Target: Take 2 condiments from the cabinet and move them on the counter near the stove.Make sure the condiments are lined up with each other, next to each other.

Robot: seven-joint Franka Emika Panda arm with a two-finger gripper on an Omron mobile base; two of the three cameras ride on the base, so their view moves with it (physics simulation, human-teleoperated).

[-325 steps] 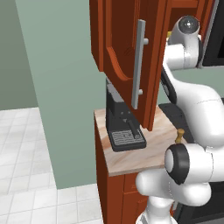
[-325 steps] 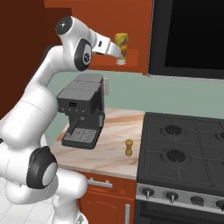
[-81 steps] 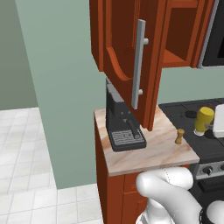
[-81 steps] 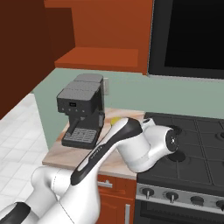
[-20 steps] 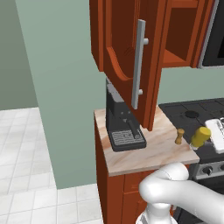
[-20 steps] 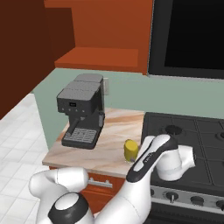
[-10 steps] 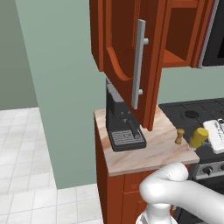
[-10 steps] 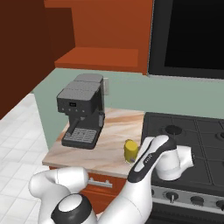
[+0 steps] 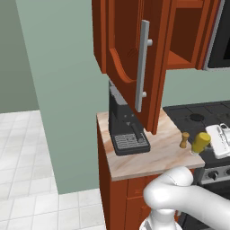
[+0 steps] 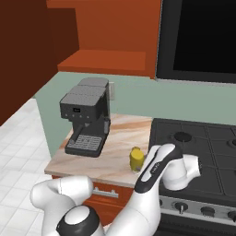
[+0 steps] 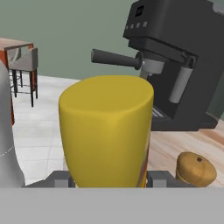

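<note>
Beige counter (image 9: 134,164) beside the stove (image 10: 203,152), our fingers (image 11: 59,178) clamped on one yellow bottle (image 11: 107,131), lower than a second ago, one wooden shaker (image 11: 195,168) just beside them, one coffee machine (image 11: 175,57) beyond.

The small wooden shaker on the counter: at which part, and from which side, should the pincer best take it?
Probably the narrow neck under the knobbed top of the wooden shaker, coming from above. It stands upright, and the yellow bottle is close beside it on the stove side, so a sideways approach risks bumping it.
</note>
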